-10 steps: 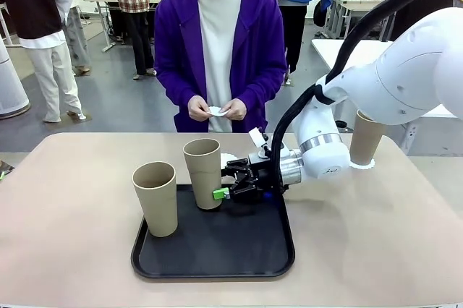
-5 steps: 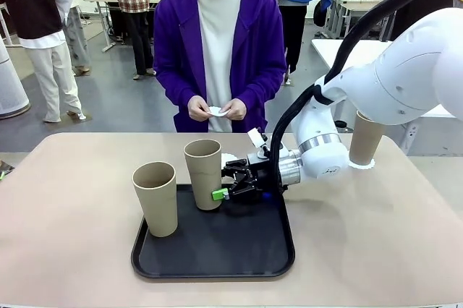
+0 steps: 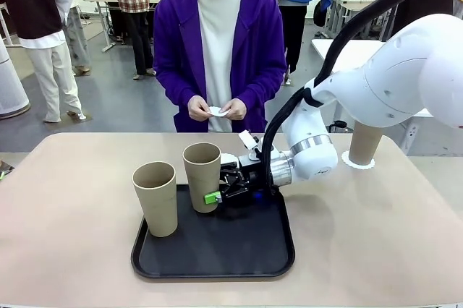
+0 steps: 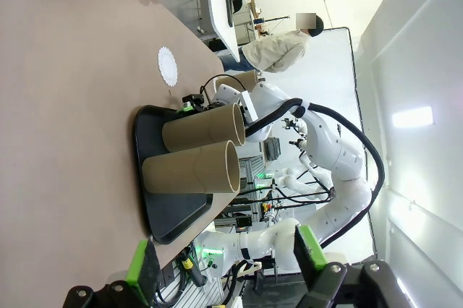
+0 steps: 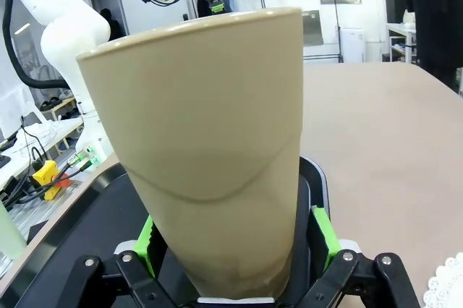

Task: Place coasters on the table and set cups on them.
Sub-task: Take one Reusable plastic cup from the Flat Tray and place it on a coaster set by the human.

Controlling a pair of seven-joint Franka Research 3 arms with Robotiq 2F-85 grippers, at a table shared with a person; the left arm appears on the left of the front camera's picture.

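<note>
**Right gripper closes in around the tray cup**

Since a second ago my right gripper [image 3: 215, 189] has slid further toward picture left, and its arm now covers the top of the third cup [image 3: 365, 142] at the right.

The jaws stand wide, with one green pad [image 5: 323, 239] on either side of the base of the middle cup [image 3: 202, 175]. I cannot tell whether the pads touch it. That cup stands upright at the far side of the black tray [image 3: 217, 264].

The left cup [image 3: 155, 198] is upright on the tray's left side, apart from the middle one. The third cup sits on a coaster [image 3: 359, 163] on the table [image 3: 72, 178]. A bare coaster [image 4: 168, 66] lies on the table just beyond the tray.

My left gripper [image 4: 224, 264] is spread wide and empty, away from the tray. The person's hands [image 3: 199, 108] hold a small white piece [image 3: 215, 111].
</note>
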